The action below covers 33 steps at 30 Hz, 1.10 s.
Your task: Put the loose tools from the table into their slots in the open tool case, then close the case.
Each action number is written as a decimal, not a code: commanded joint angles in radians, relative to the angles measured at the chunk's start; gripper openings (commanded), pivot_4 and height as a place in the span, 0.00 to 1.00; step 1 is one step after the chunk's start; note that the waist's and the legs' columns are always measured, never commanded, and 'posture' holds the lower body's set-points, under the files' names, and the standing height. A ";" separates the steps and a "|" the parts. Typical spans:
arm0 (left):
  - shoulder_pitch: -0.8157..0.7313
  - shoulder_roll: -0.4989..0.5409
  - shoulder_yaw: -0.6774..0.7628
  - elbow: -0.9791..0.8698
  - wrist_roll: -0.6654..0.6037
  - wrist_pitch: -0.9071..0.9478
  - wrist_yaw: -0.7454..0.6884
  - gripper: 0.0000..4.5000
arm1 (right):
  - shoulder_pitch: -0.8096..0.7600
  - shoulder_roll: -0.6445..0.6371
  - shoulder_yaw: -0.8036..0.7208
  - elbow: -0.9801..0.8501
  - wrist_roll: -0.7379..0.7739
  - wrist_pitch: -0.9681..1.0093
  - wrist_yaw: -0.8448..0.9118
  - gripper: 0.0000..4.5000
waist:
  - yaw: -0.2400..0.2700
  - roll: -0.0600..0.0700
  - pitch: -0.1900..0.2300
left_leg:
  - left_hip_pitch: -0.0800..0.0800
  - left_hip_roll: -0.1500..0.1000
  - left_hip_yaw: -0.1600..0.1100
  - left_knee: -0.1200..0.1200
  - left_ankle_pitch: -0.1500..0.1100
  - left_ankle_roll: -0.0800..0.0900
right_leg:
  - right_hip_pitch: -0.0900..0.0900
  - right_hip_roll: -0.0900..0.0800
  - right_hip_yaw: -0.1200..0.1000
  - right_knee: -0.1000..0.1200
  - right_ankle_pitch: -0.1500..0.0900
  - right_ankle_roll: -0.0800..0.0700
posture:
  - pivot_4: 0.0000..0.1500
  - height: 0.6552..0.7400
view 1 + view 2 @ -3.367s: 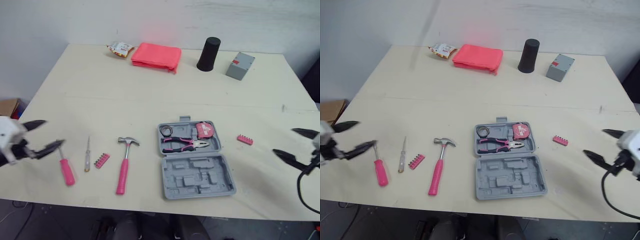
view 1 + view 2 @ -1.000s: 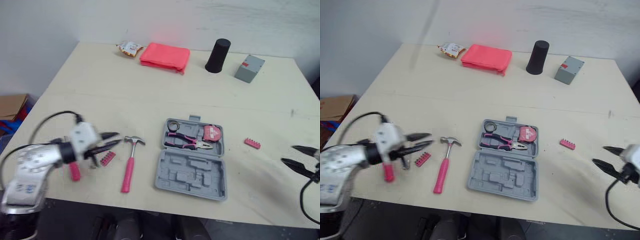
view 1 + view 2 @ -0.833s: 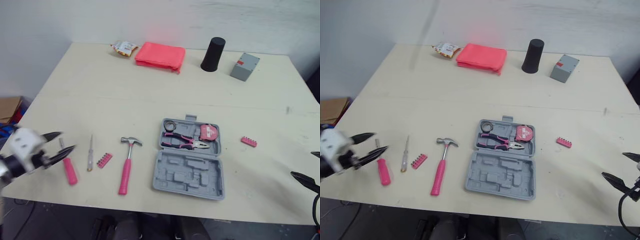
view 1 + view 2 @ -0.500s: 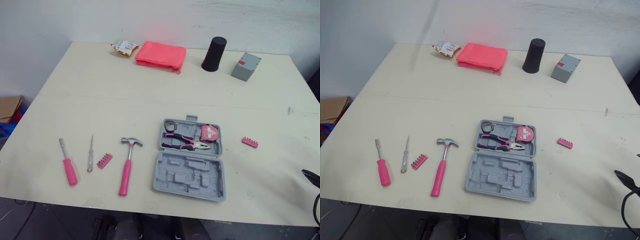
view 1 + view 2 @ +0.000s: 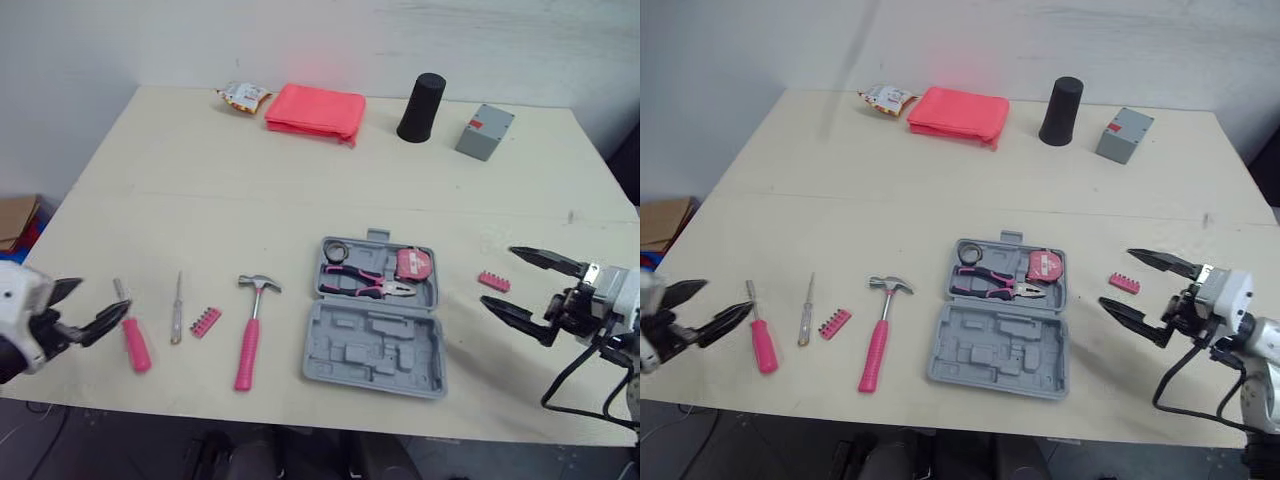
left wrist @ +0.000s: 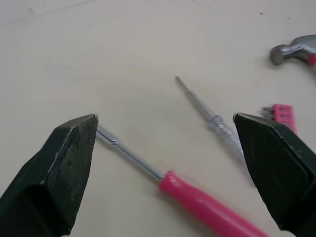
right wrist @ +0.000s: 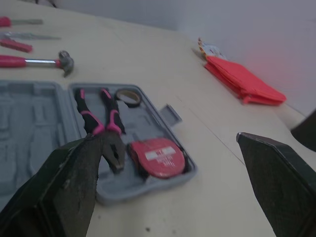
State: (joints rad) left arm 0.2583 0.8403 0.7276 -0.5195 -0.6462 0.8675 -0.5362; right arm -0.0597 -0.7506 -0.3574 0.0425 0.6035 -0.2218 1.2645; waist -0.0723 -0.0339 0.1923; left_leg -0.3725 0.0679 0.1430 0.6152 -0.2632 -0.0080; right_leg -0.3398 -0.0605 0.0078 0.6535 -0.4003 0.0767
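The open grey tool case lies near the table's front and holds pliers, a pink tape measure and a tape roll. Left of it lie a pink hammer, a pink bit strip, a thin screwdriver and a pink-handled screwdriver. My left gripper is open at that screwdriver's metal tip. A second bit strip lies right of the case. My right gripper is open, its fingers either side of that strip in the eye views.
At the table's back stand a folded pink cloth, a snack packet, a black cup and a grey box. The table's front edge runs just below the case and the tools.
Both grippers have come into view: the left near the pink-handled screwdriver, the right in from the table's right edge to the bit strip. Tools and case have not moved.
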 commanded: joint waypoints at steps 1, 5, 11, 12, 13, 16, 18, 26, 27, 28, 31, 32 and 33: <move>-0.114 -0.003 -0.075 -0.147 -0.067 0.330 0.198 0.99 | -0.040 0.021 0.037 -0.065 0.015 0.010 0.009 1.00 | 0.004 0.000 0.000 | 0.000 0.000 0.000 0.000 0.001 -0.001 | 0.000 0.000 0.000 0.000 0.000 0.000 | 1.00 1.00; -0.268 -0.157 -0.147 -0.196 0.003 0.529 0.416 0.99 | -0.059 0.039 0.064 -0.089 0.023 0.031 0.013 1.00 | 0.015 0.001 0.000 | 0.000 -0.001 -0.001 0.002 0.005 -0.006 | 0.001 0.001 0.000 0.001 0.001 0.001 | 1.00 1.00; -0.335 -0.297 -0.200 -0.216 0.097 0.634 0.534 0.99 | -0.042 0.051 0.080 -0.130 0.015 0.051 0.007 1.00 | 0.020 0.001 0.001 | -0.001 -0.001 -0.002 0.004 0.005 -0.007 | 0.000 0.002 0.000 0.001 0.001 0.001 | 1.00 1.00; -0.344 -0.317 -0.212 -0.217 0.116 0.634 0.550 0.99 | -0.039 0.052 0.080 -0.135 0.014 0.054 0.005 1.00 | 0.022 0.000 0.001 | -0.001 -0.001 -0.002 0.005 0.005 -0.007 | 0.000 0.001 0.000 0.001 0.001 0.001 | 1.00 1.00; -0.354 -0.333 -0.223 -0.213 0.136 0.628 0.566 0.99 | -0.036 0.052 0.081 -0.139 0.012 0.057 0.004 1.00 | 0.022 0.000 0.001 | -0.001 -0.001 -0.002 0.006 0.005 -0.007 | 0.001 0.001 0.000 0.001 0.001 0.001 | 1.00 1.00; -0.386 -0.379 -0.246 -0.200 0.168 0.625 0.580 0.99 | -0.022 0.055 0.085 -0.159 0.012 0.065 -0.001 1.00 | 0.023 0.000 0.001 | -0.001 -0.001 -0.002 0.008 0.005 -0.006 | 0.002 0.001 0.000 0.002 0.001 0.002 | 1.00 1.00; -0.396 -0.404 -0.269 -0.195 0.177 0.633 0.572 0.99 | -0.011 0.060 0.087 -0.178 0.012 0.071 -0.008 1.00 | 0.025 0.000 0.001 | -0.001 -0.001 -0.002 0.008 0.005 -0.006 | 0.002 0.001 0.000 0.002 0.001 0.002 | 1.00 1.00; -0.366 -0.405 -0.294 -0.175 0.240 0.684 0.554 0.99 | -0.001 0.063 0.095 -0.268 0.054 0.108 -0.005 1.00 | 0.026 0.001 0.001 | -0.001 -0.001 -0.003 0.008 0.005 -0.007 | 0.002 0.002 0.000 0.002 0.001 0.002 | 1.00 1.00; -0.361 -0.397 -0.299 -0.170 0.245 0.683 0.548 0.99 | -0.002 0.061 0.096 -0.276 0.063 0.114 0.004 1.00 | 0.026 0.001 0.000 | -0.001 -0.001 -0.003 0.008 0.005 -0.007 | 0.002 0.002 0.000 0.002 0.001 0.002 | 1.00 1.00; -0.354 -0.397 -0.303 -0.161 0.255 0.674 0.549 0.93 | -0.004 0.057 0.101 -0.284 0.076 0.118 0.023 1.00 | 0.025 0.001 0.000 | -0.001 -0.001 -0.003 0.008 0.005 -0.007 | 0.002 0.002 0.000 0.002 0.001 0.002 | 1.00 1.00; -0.338 -0.399 -0.312 -0.144 0.272 0.656 0.545 0.70 | -0.001 0.046 0.119 -0.299 0.117 0.142 0.094 1.00 | 0.025 0.001 0.000 | 0.000 -0.001 -0.002 0.008 0.004 -0.007 | 0.003 0.001 0.000 0.002 0.001 0.002 | 1.00 1.00; -0.331 -0.401 -0.314 -0.139 0.275 0.651 0.542 0.61 | 0.002 0.047 0.116 -0.301 0.118 0.147 0.094 1.00 | 0.025 0.001 0.000 | 0.000 -0.001 -0.002 0.008 0.004 -0.007 | 0.003 0.002 0.000 0.002 0.001 0.002 | 1.00 1.00; -0.326 -0.402 -0.315 -0.135 0.278 0.646 0.540 0.50 | 0.004 0.048 0.112 -0.302 0.116 0.150 0.092 1.00 | 0.025 0.001 0.000 | 0.000 -0.001 -0.003 0.008 0.004 -0.007 | 0.003 0.002 0.000 0.002 0.001 0.002 | 1.00 1.00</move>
State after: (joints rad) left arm -0.1002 0.4377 0.4132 -0.6940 -0.4145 1.5008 -0.0038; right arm -0.0596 -0.6931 -0.2348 -0.2322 0.6949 -0.0784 1.3457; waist -0.0474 -0.0330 0.1926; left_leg -0.3714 0.0670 0.1405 0.6228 -0.2588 -0.0147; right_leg -0.3362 -0.0589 0.0078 0.6555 -0.3991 0.0786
